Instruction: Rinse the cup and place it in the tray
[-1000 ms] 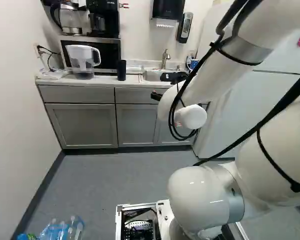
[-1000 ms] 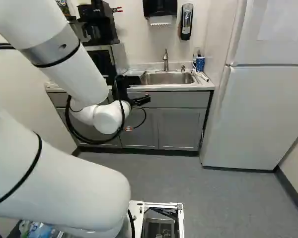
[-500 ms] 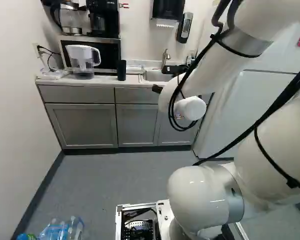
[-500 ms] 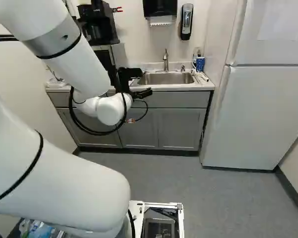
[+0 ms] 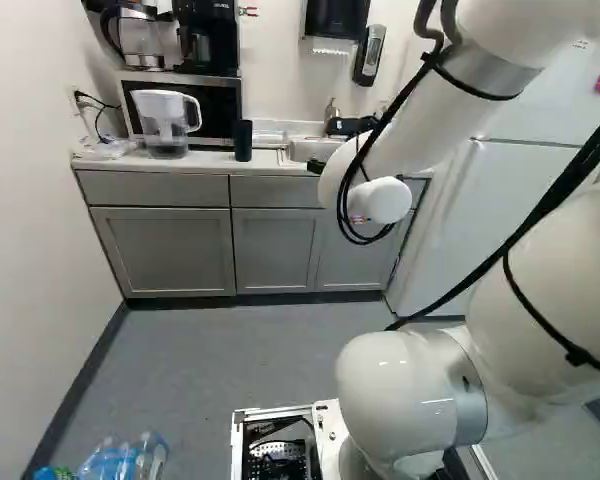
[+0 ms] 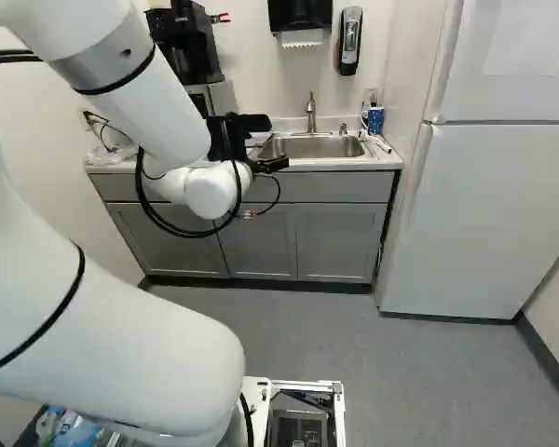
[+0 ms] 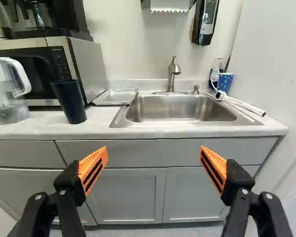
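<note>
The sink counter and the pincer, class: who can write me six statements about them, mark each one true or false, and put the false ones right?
1. The dark cup stands upright on the counter. True.
2. The pincer is shut on the dark cup. False: it is open, with nothing between its fingers.
3. The faucet rises behind the sink. True.
4. The tray lies inside the sink. False: it lies beside the sink.
5. The pitcher stands on top of the microwave. False: it stands on the counter.
6. A white-handled brush lies beside the sink. True.
</note>
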### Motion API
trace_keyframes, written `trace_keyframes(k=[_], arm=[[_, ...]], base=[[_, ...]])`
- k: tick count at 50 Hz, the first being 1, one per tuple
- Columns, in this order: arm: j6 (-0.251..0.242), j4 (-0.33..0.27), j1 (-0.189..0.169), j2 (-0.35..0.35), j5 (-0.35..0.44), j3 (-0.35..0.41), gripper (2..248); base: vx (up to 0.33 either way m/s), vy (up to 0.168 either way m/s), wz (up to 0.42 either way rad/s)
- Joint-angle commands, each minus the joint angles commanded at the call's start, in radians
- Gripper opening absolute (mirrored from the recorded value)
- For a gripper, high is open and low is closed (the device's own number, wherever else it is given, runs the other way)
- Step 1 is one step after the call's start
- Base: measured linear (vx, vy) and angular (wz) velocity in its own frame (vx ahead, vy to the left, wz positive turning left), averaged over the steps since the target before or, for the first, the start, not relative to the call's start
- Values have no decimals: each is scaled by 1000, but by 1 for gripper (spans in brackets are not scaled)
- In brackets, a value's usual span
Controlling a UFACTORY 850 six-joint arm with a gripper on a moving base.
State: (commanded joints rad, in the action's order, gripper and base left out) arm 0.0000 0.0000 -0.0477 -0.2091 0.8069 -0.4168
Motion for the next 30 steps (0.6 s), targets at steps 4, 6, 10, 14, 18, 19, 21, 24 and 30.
trace_keyframes(k=[4,6,10,14,18,19,21,24,30], arm=[[0,0,-3,3,-8,-12,247],[0,0,-4,5,-12,-18,247],[0,0,-6,8,-21,-30,247],[0,0,-8,10,-31,-40,247],[0,0,-9,10,-41,-50,247],[0,0,-10,10,-43,-52,247],[0,0,-11,10,-48,-57,247],[0,0,-12,10,-56,-64,247],[0,0,-14,10,-71,-77,247]], base=[[0,0,0],[0,0,0],[0,0,0],[0,0,0],[0,0,0],[0,0,0],[0,0,0],[0,0,0],[0,0,0]])
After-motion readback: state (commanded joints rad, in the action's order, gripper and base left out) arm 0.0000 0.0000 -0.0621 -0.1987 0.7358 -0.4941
